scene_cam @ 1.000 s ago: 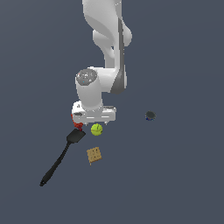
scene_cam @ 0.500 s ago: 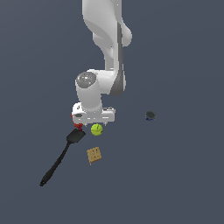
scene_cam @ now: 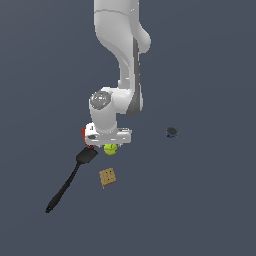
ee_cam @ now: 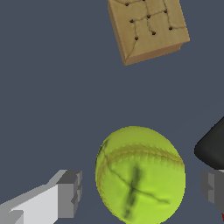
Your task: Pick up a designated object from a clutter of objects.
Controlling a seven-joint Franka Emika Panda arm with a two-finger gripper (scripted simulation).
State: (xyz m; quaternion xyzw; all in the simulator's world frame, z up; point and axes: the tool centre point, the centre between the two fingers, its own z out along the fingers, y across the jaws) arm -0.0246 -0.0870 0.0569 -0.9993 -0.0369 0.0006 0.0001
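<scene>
The designated object, a small yellow-green ball [scene_cam: 110, 148] [ee_cam: 140, 172], lies on the dark floor directly under my hand. My gripper [scene_cam: 110, 146] [ee_cam: 141, 190] is open, low over the ball, with one grey finger [ee_cam: 70, 193] on each side of it and a gap between pads and ball. The rest of the clutter lies close by: a tan square block [scene_cam: 107, 176] [ee_cam: 148, 27], a long black spatula [scene_cam: 67, 182] whose blade [ee_cam: 212, 146] nears one finger, a red bent object [scene_cam: 85, 134] mostly hidden behind the hand, and a dark round object [scene_cam: 171, 132].
The white arm [scene_cam: 122, 60] rises above the hand. The floor [scene_cam: 200, 200] is a plain dark grey surface.
The hand has sunk slightly lower over the ball. The objects have not moved.
</scene>
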